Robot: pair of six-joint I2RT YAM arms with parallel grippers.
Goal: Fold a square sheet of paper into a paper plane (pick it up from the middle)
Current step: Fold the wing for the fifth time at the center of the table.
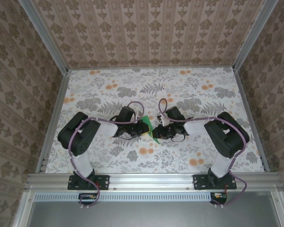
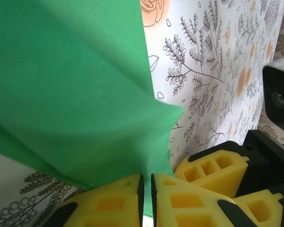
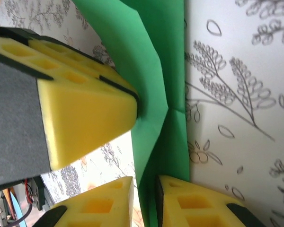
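Note:
The square sheet of paper (image 1: pixel 148 125) is bright green, creased and folded into layers, and is held up between both arms at the table's middle. In the left wrist view the paper (image 2: pixel 75 94) spreads up from my left gripper (image 2: pixel 146 178), whose yellow fingers are shut on its lower edge. In the right wrist view the paper (image 3: pixel 156 71) runs down between the fingers of my right gripper (image 3: pixel 144 183). Those fingers stand slightly apart, with a thin gap between them. From this close I cannot tell whether it has the shape of a paper plane.
The floral grey-and-orange cloth (image 1: pixel 132 90) covers the table, with aluminium rails (image 1: pixel 52 118) along its sides. The two grippers nearly touch: the right one's fingers (image 2: pixel 213 165) crowd the left wrist view, and a left finger (image 3: pixel 85 104) presses the paper.

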